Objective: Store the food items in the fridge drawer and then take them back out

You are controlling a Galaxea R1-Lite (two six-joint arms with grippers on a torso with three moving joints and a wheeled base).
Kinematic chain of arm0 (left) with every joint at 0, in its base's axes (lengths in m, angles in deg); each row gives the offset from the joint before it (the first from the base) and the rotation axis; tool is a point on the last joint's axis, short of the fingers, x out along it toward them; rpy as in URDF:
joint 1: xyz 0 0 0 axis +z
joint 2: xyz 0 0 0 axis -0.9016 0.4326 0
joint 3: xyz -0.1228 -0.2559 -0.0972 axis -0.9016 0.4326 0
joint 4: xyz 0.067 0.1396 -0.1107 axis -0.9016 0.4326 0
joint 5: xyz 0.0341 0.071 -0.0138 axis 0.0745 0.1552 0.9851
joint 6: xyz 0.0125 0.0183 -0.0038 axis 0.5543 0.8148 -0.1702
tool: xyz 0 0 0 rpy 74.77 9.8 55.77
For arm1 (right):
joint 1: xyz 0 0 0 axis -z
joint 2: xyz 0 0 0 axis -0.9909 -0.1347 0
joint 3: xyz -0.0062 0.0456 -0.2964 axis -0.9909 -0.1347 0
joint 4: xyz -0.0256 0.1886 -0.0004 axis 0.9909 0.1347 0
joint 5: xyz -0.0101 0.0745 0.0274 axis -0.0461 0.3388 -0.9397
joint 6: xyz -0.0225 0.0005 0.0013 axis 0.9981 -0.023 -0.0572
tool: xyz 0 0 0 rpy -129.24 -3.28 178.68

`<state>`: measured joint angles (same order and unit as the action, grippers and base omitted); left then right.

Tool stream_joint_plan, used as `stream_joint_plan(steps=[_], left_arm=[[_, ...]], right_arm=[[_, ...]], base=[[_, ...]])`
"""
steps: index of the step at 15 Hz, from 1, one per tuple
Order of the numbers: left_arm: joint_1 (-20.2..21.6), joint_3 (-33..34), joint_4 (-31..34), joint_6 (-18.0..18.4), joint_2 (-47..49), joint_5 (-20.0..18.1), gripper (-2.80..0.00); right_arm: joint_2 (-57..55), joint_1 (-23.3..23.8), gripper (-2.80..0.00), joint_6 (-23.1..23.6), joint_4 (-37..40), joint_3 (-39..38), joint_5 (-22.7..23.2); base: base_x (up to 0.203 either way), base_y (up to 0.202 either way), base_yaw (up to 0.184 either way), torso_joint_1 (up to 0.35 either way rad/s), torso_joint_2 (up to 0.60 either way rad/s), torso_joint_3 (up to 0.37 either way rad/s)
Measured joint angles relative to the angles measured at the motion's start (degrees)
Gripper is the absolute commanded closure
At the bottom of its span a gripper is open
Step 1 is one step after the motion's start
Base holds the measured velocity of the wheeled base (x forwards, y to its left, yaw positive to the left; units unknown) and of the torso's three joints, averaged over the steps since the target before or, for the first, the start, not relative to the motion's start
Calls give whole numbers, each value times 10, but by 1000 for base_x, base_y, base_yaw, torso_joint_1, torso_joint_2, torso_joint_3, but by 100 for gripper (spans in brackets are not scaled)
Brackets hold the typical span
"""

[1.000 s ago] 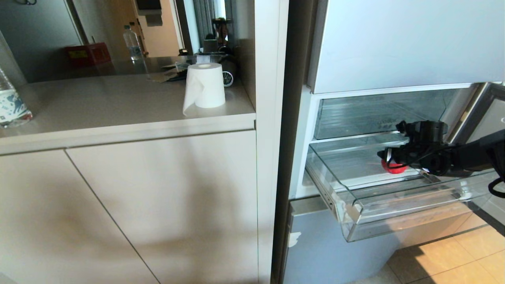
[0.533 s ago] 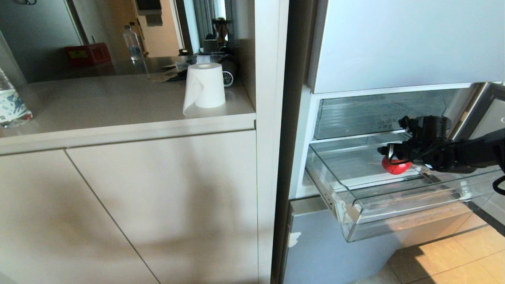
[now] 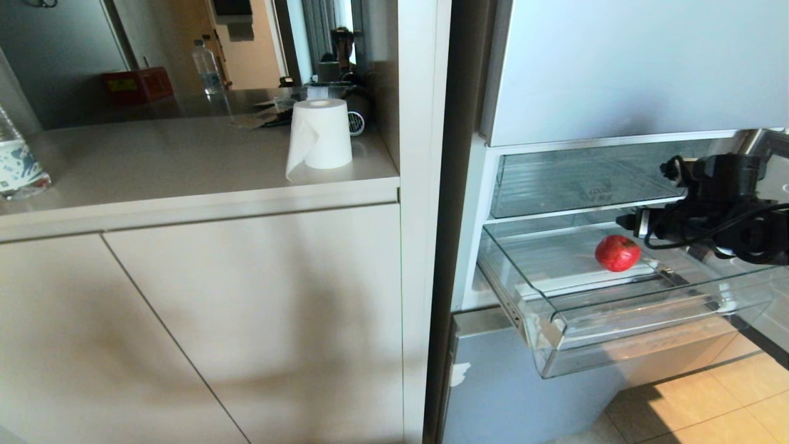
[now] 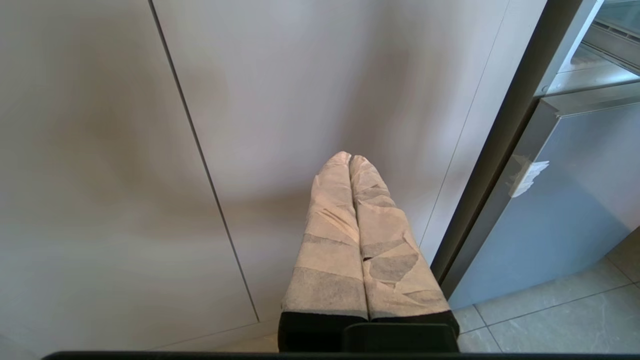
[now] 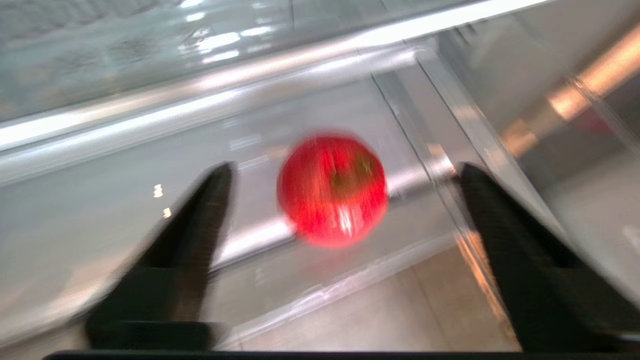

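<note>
**Red fruit lies in the open fridge drawer as the right arm hangs above it**

Head view: at the right of the frame the clear fridge drawer (image 3: 555, 336) stands pulled out of the pale blue-grey fridge (image 3: 616, 68). One red food item (image 3: 617, 253) rests on its ribbed floor, right of centre in the frame. The right gripper (image 3: 624, 222) hangs just above and to the right of it, apart from the fruit, reaching in from the frame's right edge. A second food item is not in sight. A paper roll (image 3: 319, 135) stands on the counter (image 3: 154, 166) in the upper left.

Left wrist view: the left gripper (image 4: 350, 159) sits parked before the cabinet door (image 4: 100, 150), its taped fingers pressed together and holding nothing.

Right wrist view: the black fingers (image 5: 200, 220) stand wide apart, and the red food item (image 5: 332, 190) shows in the gap between them, lower in the drawer, blurred. The drawer's clear side wall (image 5: 450, 150) runs close beside the other finger.

Judged from this, the fruit is stored and the gripper empty. Doing the step well means clearing the drawer without clipping that side wall or the shelf edge above, and leaving the round fruit undisturbed, since it looks apt to roll on the ribbed plastic.
</note>
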<state>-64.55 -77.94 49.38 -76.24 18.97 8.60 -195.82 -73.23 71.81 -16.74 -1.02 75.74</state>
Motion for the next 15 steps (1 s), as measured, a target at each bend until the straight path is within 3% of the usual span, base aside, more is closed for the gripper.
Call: stream_joint_plan(steps=[8, 12, 15], left_arm=[[0, 0, 0, 0, 0, 0, 0], [0, 0, 0, 0, 0, 0, 0], [0, 0, 0, 0, 0, 0, 0]], right_arm=[[406, -3, 0, -2, -4, -322, -3], [667, -96, 0, 9, 12, -540, -9], [823, -146, 0, 20, 59, -655, -17]], base=[[0, 0, 0, 0, 0, 0], [0, 0, 0, 0, 0, 0], [0, 0, 0, 0, 0, 0]])
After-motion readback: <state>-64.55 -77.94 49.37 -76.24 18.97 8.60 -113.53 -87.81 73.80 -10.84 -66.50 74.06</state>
